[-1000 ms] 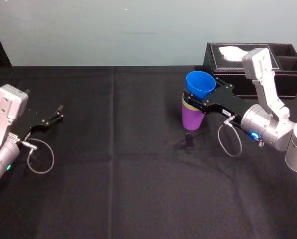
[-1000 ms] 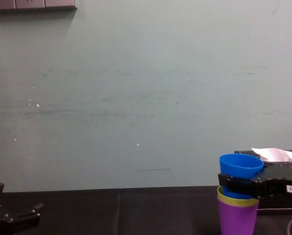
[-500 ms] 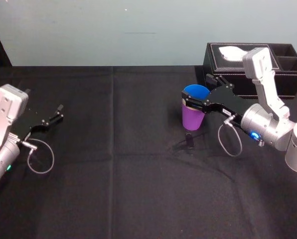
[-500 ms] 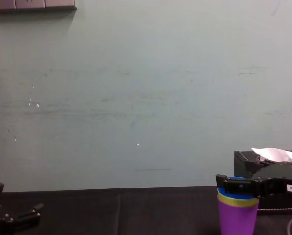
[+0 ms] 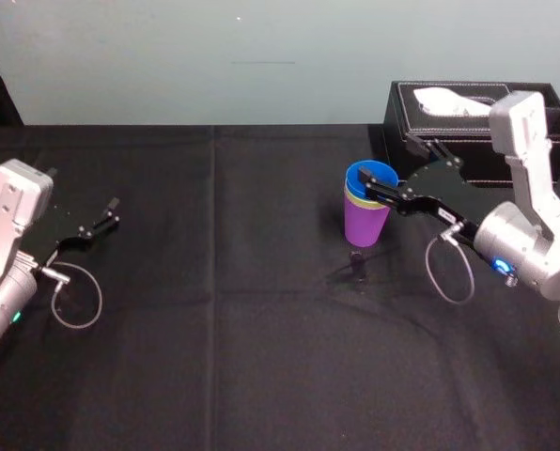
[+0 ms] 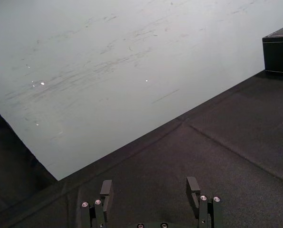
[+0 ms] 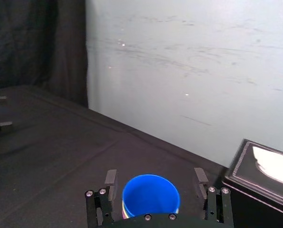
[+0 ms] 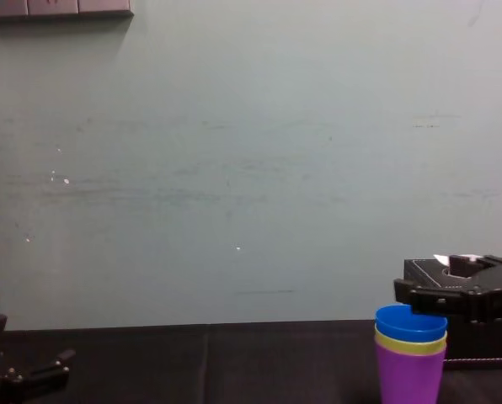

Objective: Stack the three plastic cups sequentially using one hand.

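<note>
Your right tool (image 7: 154,176) is released, jaws spread either side of the blue cup (image 5: 371,176). It sits nested in the yellow-green cup (image 8: 410,343), inside the purple cup (image 5: 365,224), upright on the tabletop (image 5: 242,310). Your left tool (image 6: 149,182) rests released, far left.

The right gripper (image 7: 155,174) has its two fingers (image 7: 111,178) spread wide, one on each side of the blue cup (image 7: 151,195) and clear of its rim. The cup stands upright, mouth open. At its rim, thin coloured edges of the cups beneath (image 7: 125,210) peek out. Just beside it sits a black box (image 7: 255,190) with a white tissue (image 7: 274,164) on top – all on a black table (image 7: 61,142) before a pale wall (image 7: 203,57).
</note>
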Robot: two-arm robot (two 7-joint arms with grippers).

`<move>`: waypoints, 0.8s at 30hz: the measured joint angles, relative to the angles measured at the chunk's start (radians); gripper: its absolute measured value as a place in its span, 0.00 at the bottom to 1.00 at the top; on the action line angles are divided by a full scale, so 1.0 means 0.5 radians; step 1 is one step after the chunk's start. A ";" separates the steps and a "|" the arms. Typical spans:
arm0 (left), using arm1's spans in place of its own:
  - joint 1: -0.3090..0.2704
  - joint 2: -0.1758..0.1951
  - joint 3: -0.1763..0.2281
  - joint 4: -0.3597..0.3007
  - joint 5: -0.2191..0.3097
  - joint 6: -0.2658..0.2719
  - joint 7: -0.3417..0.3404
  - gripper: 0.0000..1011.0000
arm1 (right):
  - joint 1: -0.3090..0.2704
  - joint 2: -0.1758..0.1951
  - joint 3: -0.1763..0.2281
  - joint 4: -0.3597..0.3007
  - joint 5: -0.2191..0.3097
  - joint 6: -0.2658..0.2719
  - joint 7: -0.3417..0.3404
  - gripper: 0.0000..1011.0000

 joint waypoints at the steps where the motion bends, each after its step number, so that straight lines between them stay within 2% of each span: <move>1: 0.000 0.000 0.000 0.000 0.000 0.000 0.000 1.00 | -0.022 0.002 0.012 -0.023 0.000 0.003 -0.021 0.99; 8: 0.000 0.000 0.000 0.000 0.000 0.000 0.000 1.00 | -0.196 -0.029 0.106 -0.145 -0.038 -0.002 -0.201 0.99; 12: 0.000 0.000 0.000 0.000 0.000 0.000 0.000 1.00 | -0.291 -0.101 0.184 -0.173 -0.076 -0.050 -0.350 0.99; 19: 0.000 0.000 0.000 0.000 0.000 0.000 0.000 1.00 | -0.330 -0.214 0.287 -0.122 -0.115 -0.096 -0.526 0.99; 24: 0.000 0.000 0.000 0.000 0.000 0.000 0.000 1.00 | -0.311 -0.274 0.326 -0.029 -0.161 -0.067 -0.606 0.99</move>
